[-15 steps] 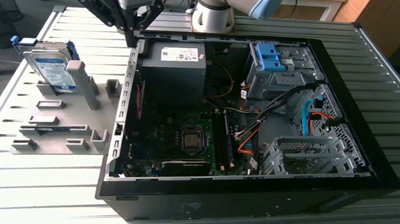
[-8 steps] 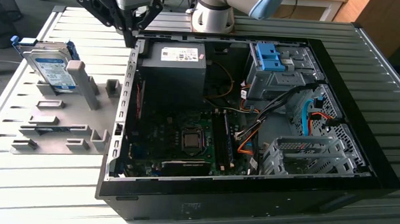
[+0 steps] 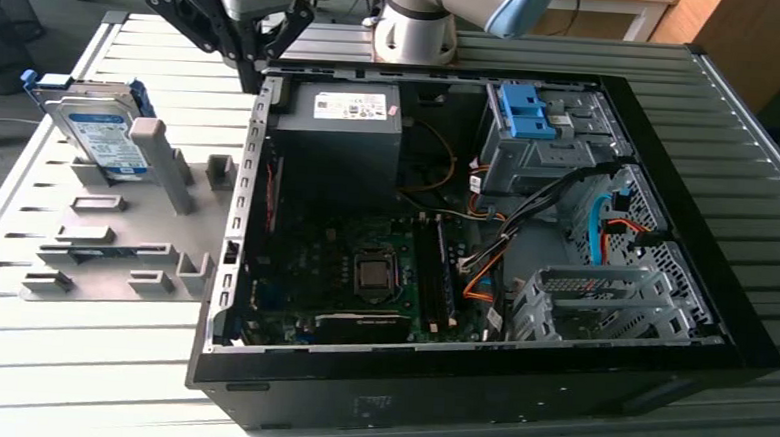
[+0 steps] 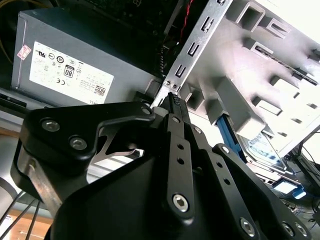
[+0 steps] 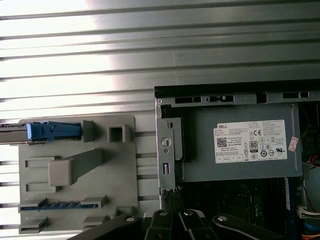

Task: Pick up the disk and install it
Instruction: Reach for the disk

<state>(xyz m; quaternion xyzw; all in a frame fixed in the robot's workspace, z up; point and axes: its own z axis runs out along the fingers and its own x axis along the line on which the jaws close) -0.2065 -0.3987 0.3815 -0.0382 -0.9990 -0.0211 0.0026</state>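
My claw (image 4: 173, 99) is pinched fully together, fingertips meeting, with nothing between them. It hangs just above a corner of the open computer case (image 3: 487, 409), close over the metal wall and the power supply (image 5: 240, 145).

Beside the case, on the counter (image 3: 74, 382), lies the grey holder plate (image 3: 120, 264). At its far end, toward the counter's edge on the exterior view's left, the disk (image 3: 94, 133) stands on edge, leaning, well apart from me.

I judge the case wall the nearest danger: a low sideways sweep could clip it. At the disk, a pinched claw would only knock it over. The grey post (image 3: 165, 167) just beside it could also foul one finger, and a grip on the plastic rails might slip.
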